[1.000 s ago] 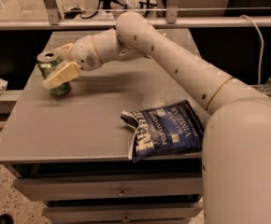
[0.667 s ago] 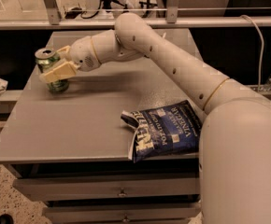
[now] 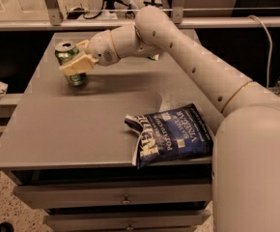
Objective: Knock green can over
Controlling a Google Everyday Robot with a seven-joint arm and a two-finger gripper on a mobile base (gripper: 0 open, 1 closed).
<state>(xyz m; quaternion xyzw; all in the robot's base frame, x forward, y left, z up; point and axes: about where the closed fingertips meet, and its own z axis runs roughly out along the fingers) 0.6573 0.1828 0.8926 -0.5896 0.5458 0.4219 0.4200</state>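
The green can stands upright near the table's far left corner, silver top rim showing. My gripper reaches in from the right at can height. One pale finger lies across the front of the can and the other sits behind its top, so the can's right side is between them. The jaws are clamped on the can. The can's middle is hidden by the front finger.
A dark blue chip bag lies near the front right edge of the grey table. My arm spans the table's back right. Drawers sit below the tabletop. A rail and frame run behind the table.
The gripper and the can have shifted a little to the right and away. The can still stands upright. The chip bag has not moved.
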